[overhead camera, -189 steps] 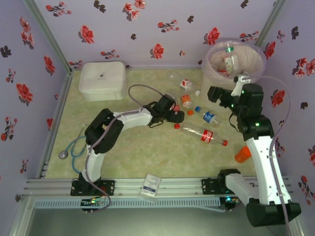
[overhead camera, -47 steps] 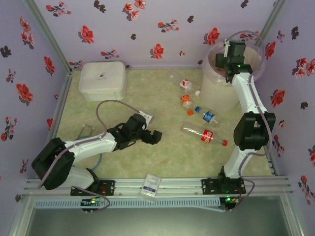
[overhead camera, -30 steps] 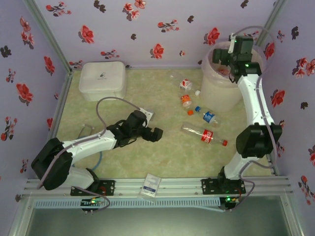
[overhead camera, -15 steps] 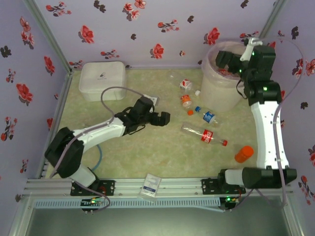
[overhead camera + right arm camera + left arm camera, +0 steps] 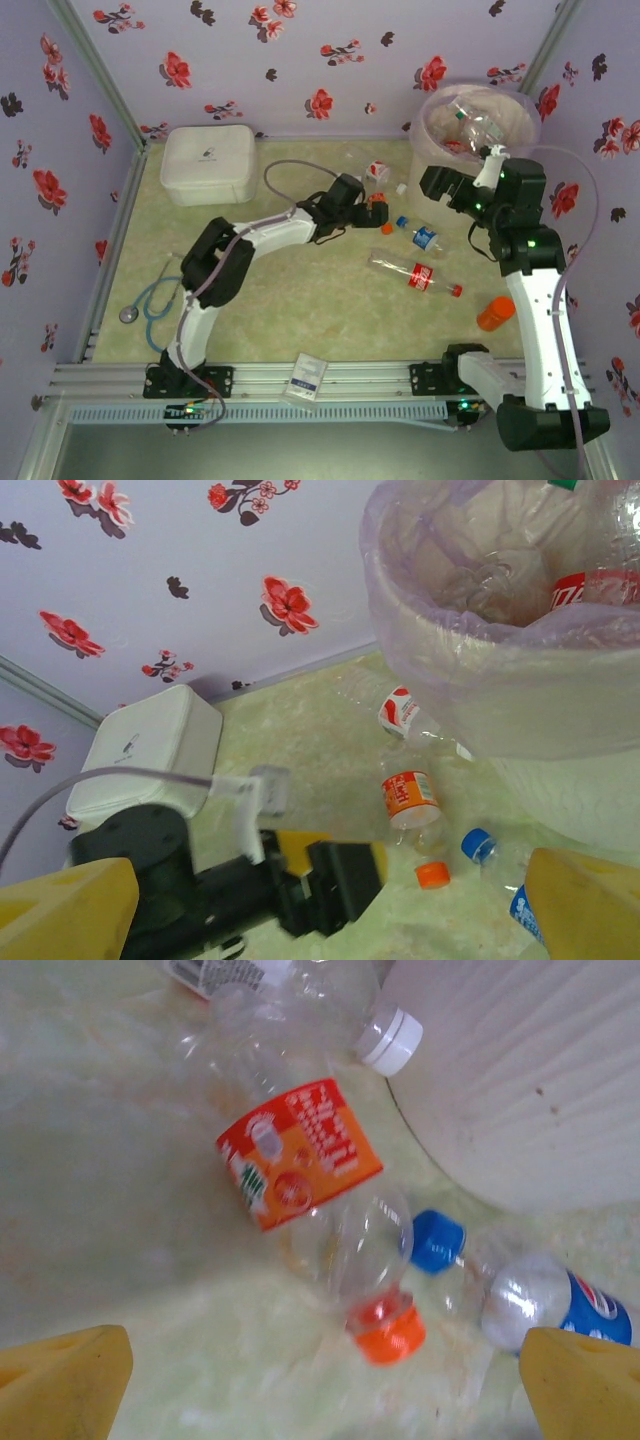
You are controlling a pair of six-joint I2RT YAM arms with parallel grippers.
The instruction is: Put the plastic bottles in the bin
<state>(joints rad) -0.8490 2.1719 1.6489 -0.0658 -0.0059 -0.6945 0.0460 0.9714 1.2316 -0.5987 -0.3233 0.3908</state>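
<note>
The left end effector [image 5: 320, 1378] has swung in, wide open, framing the clear orange-labelled plastic bottle [image 5: 300, 1150] near the round translucent pinkish bin [image 5: 470, 690], likely the next pickup, while the right end effector [image 5: 445, 188], wide and empty, has withdrawn.

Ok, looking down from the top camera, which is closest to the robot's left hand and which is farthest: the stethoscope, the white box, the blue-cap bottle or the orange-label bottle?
Starting from the left hand:
1. Orange-label bottle, right at the hand.
2. Blue-cap bottle, a little to its right.
3. White box, at the back left.
4. Stethoscope, front left, near the table edge.
</note>
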